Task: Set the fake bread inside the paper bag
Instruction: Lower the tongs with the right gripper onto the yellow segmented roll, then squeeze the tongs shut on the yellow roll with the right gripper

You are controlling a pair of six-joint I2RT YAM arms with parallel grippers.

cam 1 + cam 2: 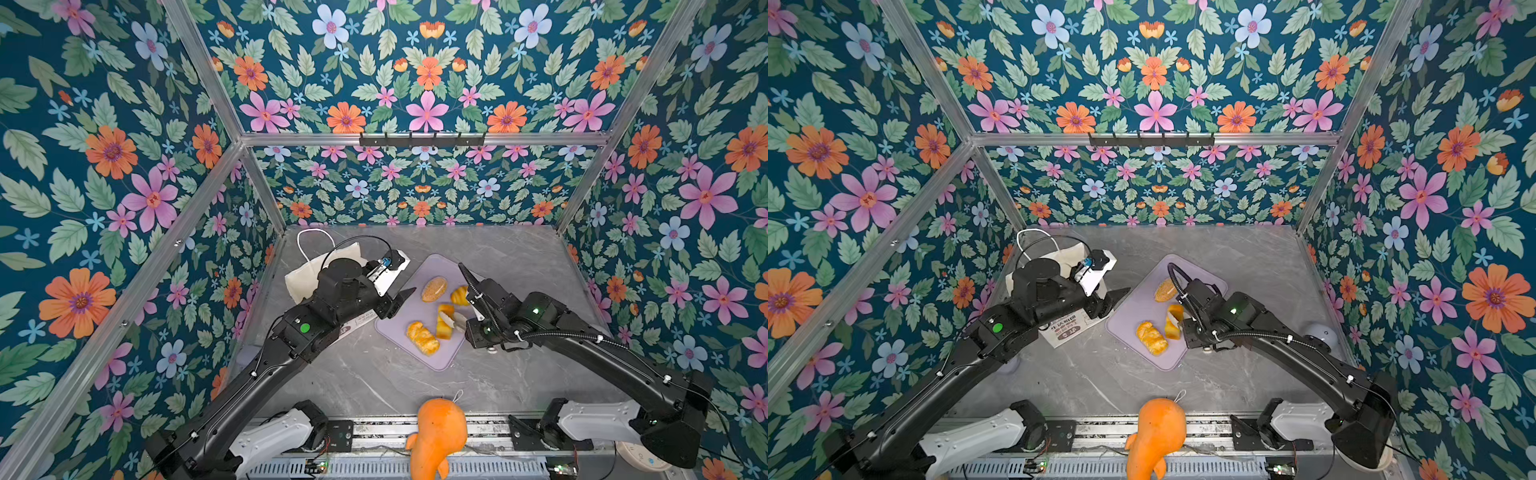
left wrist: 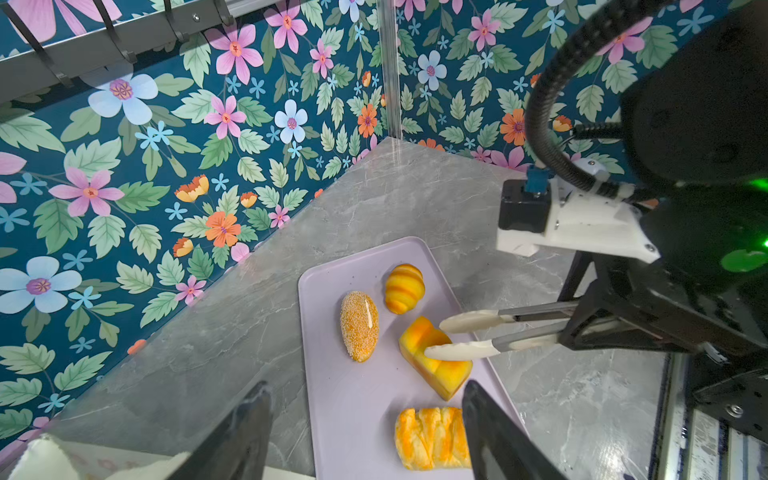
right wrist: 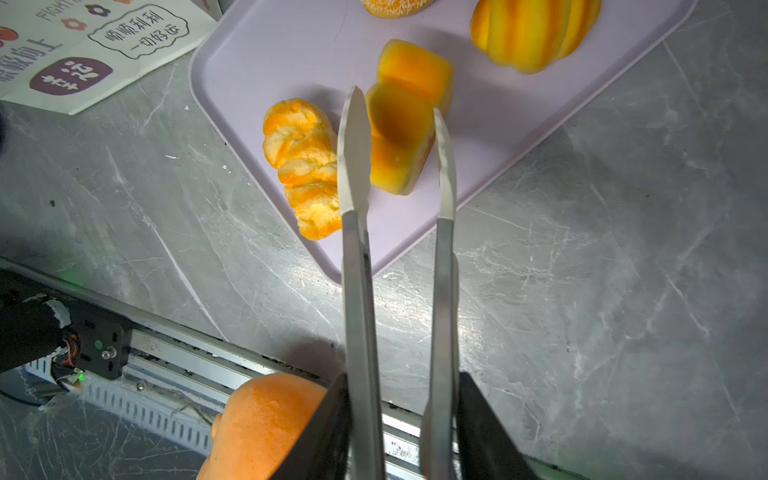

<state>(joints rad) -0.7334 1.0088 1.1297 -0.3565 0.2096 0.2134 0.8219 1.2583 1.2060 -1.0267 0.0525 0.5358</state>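
On the grey counter [image 1: 374, 382] the paper bag [image 1: 301, 276] lies just beside the lilac tray [image 2: 353, 399]; the left hand [image 2: 365, 388] hovers released; the right hand [image 3: 399, 386] clenches tongs [image 3: 361, 291] straddling the loaf piece [image 3: 399, 137]; bun [image 2: 359, 326], croissant [image 2: 404, 289], twisted roll [image 2: 430, 438] share that tray.

Left arm [image 1: 249, 374] stretched forward from base at near edge, forearm angled toward centre, wrist rolled sideways. Left claw [image 2: 365, 392] spread wide, nothing between fingers. Right arm [image 1: 602, 353] reaches in from right side, elbow raised, wrist pitched downward. Right claw [image 3: 403, 378] clamped on handles of tongs [image 3: 355, 166]; tong blades parted.
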